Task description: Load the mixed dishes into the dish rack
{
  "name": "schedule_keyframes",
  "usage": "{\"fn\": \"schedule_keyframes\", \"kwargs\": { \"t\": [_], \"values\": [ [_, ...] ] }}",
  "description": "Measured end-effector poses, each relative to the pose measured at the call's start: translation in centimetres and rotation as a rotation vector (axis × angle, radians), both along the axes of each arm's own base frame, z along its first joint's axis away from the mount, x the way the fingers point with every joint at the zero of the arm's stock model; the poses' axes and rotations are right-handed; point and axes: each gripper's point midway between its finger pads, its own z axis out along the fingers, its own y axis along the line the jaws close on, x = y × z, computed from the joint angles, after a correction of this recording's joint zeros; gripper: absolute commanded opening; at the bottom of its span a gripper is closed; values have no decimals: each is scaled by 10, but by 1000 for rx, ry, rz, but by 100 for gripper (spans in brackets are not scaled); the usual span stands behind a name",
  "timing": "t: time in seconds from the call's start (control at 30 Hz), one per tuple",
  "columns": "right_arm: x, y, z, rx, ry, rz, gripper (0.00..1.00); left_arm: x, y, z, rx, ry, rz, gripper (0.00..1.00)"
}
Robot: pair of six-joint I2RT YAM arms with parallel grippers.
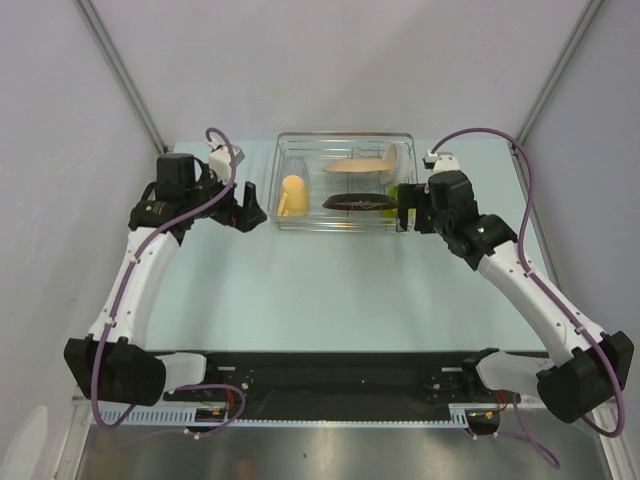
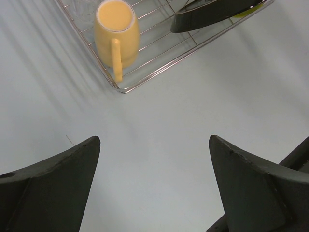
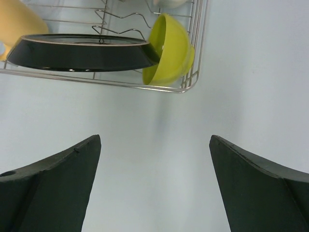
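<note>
The dish rack [image 1: 340, 228] stands at the back middle of the table. In it are the yellow-orange mug [image 1: 292, 195] at the left, the wooden plate [image 1: 362, 163] upright, the brown-rimmed plate [image 1: 360, 202] and the lime-green bowl [image 1: 396, 190] at the right. My left gripper [image 1: 250, 213] is open and empty, just left of the rack; its view shows the mug [image 2: 116, 34] standing in the rack corner [image 2: 159, 72]. My right gripper [image 1: 408, 212] is open and empty at the rack's right front corner; its view shows the lime bowl [image 3: 171, 48] tilted on edge and the dark plate [image 3: 82, 52].
White walls enclose the table on both sides and at the back. The arm bases and a black rail lie along the near edge. A glassy shape [image 2: 84, 8] and a white edge [image 3: 166, 2] show faintly deeper in the rack.
</note>
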Motion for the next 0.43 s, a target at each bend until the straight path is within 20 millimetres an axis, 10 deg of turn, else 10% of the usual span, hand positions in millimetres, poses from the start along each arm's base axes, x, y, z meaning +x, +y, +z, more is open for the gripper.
{"fn": "schedule_keyframes", "kwargs": {
  "t": [0.43],
  "values": [
    [-15, -3, 24, 53, -51, -5, 100, -9, 3, -6, 11, 20, 19, 100]
  ]
}}
